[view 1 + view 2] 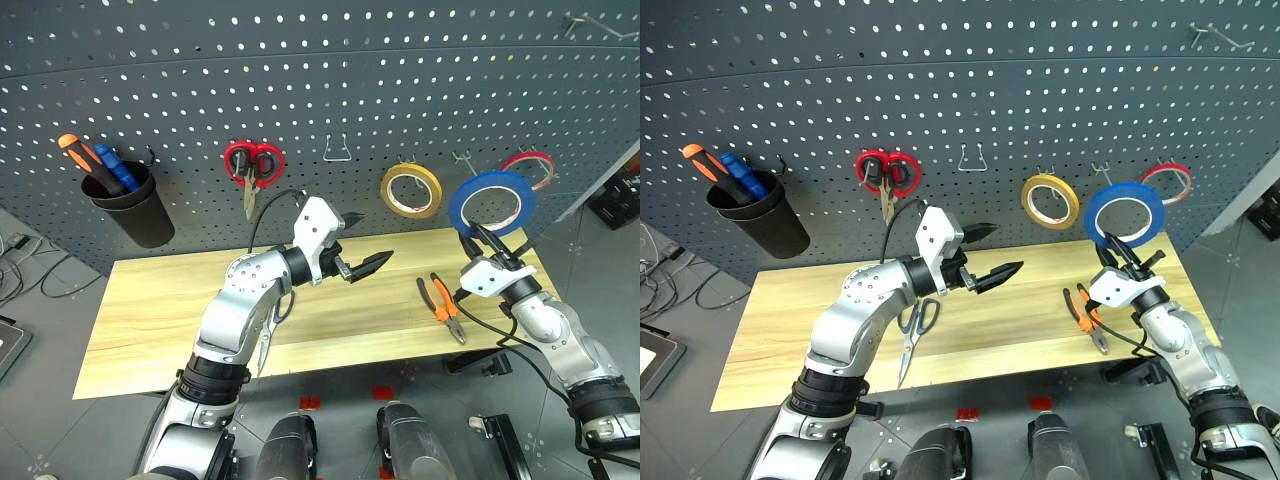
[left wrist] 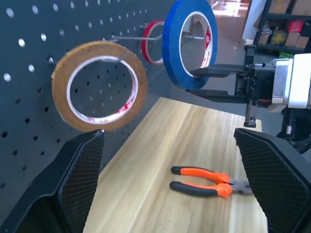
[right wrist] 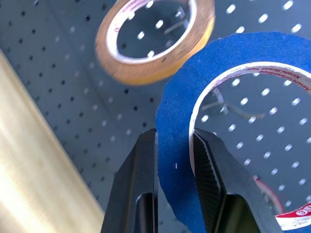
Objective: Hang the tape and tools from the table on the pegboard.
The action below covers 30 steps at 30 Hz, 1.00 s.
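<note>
Nearest the head camera, the left gripper (image 1: 362, 267) hangs over the middle of the table (image 1: 150, 310) with its two black fingers spread wide and nothing between them, pointing roughly level toward the robot's right. Under the left forearm lie the dark-blue-handled scissors (image 1: 912, 338), blades toward the near edge. Further to the robot's right, the orange-and-black pliers (image 1: 441, 305) lie flat on the wood, long axis running from near edge to far, just beside the right wrist.

Right gripper (image 3: 175, 141) is clamped on the wall of the blue tape (image 1: 491, 201): one finger outside the ring, one inside its open centre, the ring standing upright above the fingers and facing the pegboard (image 1: 320, 80). The tape is held off the table, close in front of the board.

Governing relation: the empty metal hook (image 3: 233, 109) shows through the tape's open centre in the right wrist view, so the hook appears to lie straight ahead of the ring, toward the board. The yellow ring (image 1: 411, 190) hangs just to the tape's left and the thin red ring (image 1: 530, 165) just to its right and a little higher. Judgement: the right arm alone is placed for this hang.
</note>
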Each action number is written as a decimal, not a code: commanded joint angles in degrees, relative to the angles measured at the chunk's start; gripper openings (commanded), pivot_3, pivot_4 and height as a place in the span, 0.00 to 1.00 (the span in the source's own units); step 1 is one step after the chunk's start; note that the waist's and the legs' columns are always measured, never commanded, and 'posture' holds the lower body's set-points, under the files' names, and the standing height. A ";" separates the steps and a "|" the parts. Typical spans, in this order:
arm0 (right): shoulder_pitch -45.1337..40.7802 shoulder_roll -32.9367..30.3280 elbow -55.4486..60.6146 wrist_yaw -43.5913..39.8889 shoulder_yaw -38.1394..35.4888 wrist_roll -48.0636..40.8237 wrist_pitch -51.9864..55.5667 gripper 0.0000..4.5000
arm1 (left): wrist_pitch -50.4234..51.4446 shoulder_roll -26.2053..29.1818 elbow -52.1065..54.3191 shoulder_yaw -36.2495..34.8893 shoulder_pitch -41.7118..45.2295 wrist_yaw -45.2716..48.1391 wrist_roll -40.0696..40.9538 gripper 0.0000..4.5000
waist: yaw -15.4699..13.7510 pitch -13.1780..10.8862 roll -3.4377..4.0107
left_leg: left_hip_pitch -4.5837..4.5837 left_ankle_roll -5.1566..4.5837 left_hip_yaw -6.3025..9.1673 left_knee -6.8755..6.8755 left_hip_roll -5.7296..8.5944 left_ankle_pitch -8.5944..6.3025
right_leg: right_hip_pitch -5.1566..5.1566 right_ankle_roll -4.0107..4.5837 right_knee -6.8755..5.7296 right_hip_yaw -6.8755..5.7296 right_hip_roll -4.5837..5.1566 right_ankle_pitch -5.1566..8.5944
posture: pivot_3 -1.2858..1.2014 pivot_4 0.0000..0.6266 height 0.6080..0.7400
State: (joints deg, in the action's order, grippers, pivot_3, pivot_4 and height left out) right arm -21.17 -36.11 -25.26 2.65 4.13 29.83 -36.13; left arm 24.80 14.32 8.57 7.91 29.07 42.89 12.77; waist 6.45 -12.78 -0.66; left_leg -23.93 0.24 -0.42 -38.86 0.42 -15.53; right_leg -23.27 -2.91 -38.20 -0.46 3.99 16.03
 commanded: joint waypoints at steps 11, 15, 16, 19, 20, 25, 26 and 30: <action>-12.84 0.11 -16.18 -13.39 2.27 -10.38 -8.22 0.16 | -2.87 -0.40 -1.52 -0.14 2.94 -1.08 1.16 1.00 | 0.75 0.65 -0.04 | 0.01 -0.03 0.02 -0.02 -0.01 -0.01 | 0.07 0.01 0.04 0.00 -0.01 0.00 | 0.43 0.22 1.00; -15.64 0.57 -19.97 -18.47 1.99 -13.41 -7.36 0.16 | -2.87 -0.20 -1.48 -0.38 2.88 -1.42 1.28 1.00 | 1.60 0.65 -0.03 | 0.01 -0.03 0.05 -0.01 -0.01 -0.01 | 0.08 0.01 0.05 -0.01 -0.01 0.00 | 0.43 0.23 1.00; -16.01 0.80 -20.61 -19.71 1.85 -14.36 -7.28 0.16 | -2.84 -0.15 -1.46 -0.41 2.88 -1.49 1.32 1.00 | 1.75 0.65 -0.03 | 0.01 -0.04 0.04 -0.01 -0.01 -0.02 | 0.08 0.01 0.05 -0.01 -0.01 0.00 | 0.43 0.23 1.00; -16.57 2.45 -22.07 -25.58 0.41 -20.33 -5.77 0.16 | -2.84 -0.08 -1.45 -0.52 2.83 -1.81 1.34 1.00 | 2.19 0.65 -0.03 | 0.02 -0.05 0.04 -0.01 -0.04 -0.02 | 0.09 0.01 0.06 -0.01 -0.01 0.00 | 0.43 0.25 1.00; -16.62 2.84 -22.31 -27.10 0.05 -21.75 -5.26 0.24 | -2.87 -0.01 -1.48 -0.55 2.81 -1.87 1.31 1.00 | 2.24 0.65 -0.03 | 0.01 -0.05 0.05 -0.01 -0.04 -0.02 | 0.09 0.01 0.05 -0.01 -0.01 0.00 | 0.43 0.25 1.00; -16.30 3.31 -21.96 -30.24 -0.59 -24.18 -3.07 0.57 | -2.80 0.36 -1.53 -0.77 2.88 -2.04 1.45 1.00 | 2.24 0.65 -0.03 | 0.01 -0.07 0.05 -0.04 -0.02 -0.03 | 0.09 0.01 0.02 -0.01 0.01 -0.01 | 0.43 0.26 1.00; -16.10 3.35 -21.78 -30.30 -0.60 -24.31 -2.92 0.62 | -2.80 0.42 -1.57 -0.78 2.89 -2.07 1.48 1.00 | 2.22 0.65 -0.03 | 0.01 -0.07 0.05 -0.05 -0.02 -0.04 | 0.10 0.01 0.02 -0.01 0.02 -0.01 | 0.43 0.26 1.00; -15.08 3.48 -20.59 -29.99 -0.60 -24.13 -2.44 0.92 | -2.75 0.56 -1.53 -0.63 2.83 -2.24 1.58 1.00 | 2.21 0.65 -0.03 | 0.02 -0.08 0.05 -0.06 -0.03 -0.04 | 0.11 0.01 0.01 0.00 0.04 -0.01 | 0.43 0.27 1.00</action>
State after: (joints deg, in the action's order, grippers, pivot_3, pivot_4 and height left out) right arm -36.57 -32.55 -47.64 -27.47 5.05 7.12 -38.34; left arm 23.16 14.88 6.06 7.96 31.21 40.69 13.50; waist 8.66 -12.13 -0.69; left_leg -23.91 0.16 -0.37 -38.91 0.39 -15.56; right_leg -23.16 -2.90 -38.19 -0.46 4.03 16.03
